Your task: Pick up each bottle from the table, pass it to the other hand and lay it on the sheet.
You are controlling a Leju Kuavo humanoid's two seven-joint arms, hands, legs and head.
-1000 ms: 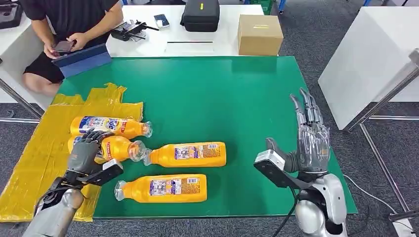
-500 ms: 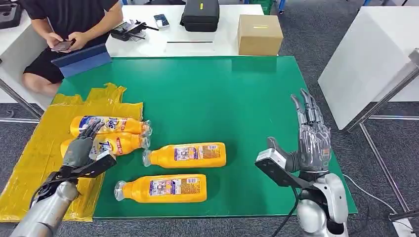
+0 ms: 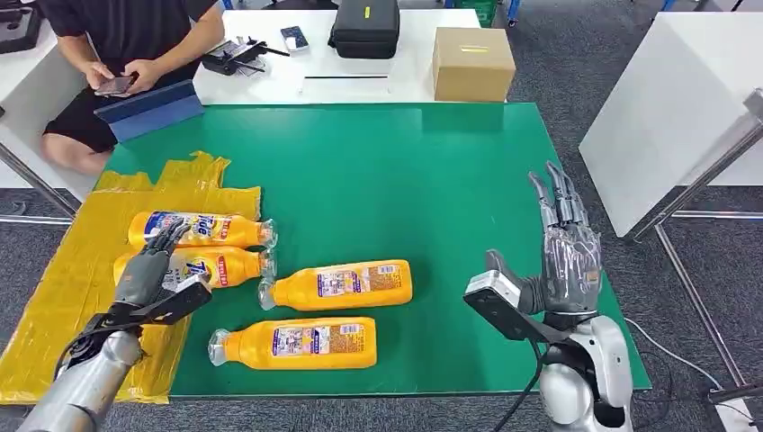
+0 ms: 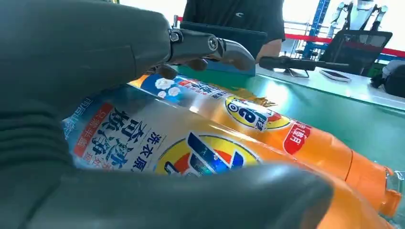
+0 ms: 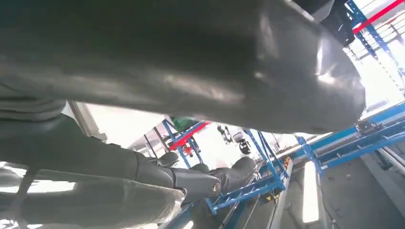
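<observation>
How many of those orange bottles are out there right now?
4. Two lie on the yellow sheet: one farther back, one under the left hand at. Two lie on the green table: and.

You were working in what looked like a robotics lab or test hall, not a home. The bench was a green mat (image 3: pixel 396 180) laid over a table, ringed by plain white tables (image 3: pixel 333 54) on grey carpet tiles (image 3: pixel 576 63). On the white table behind lay a black equipment case (image 3: pixel 364 27), a cardboard box (image 3: pixel 473 61) and a handheld controller (image 3: pixel 232 54). A seated person (image 3: pixel 108 54) at the corner bent over a phone. In the left wrist view, blue steel racking (image 4: pixel 320 16) and a mesh office chair (image 4: pixel 360 45) stood beyond the tables, under bright windows.
</observation>
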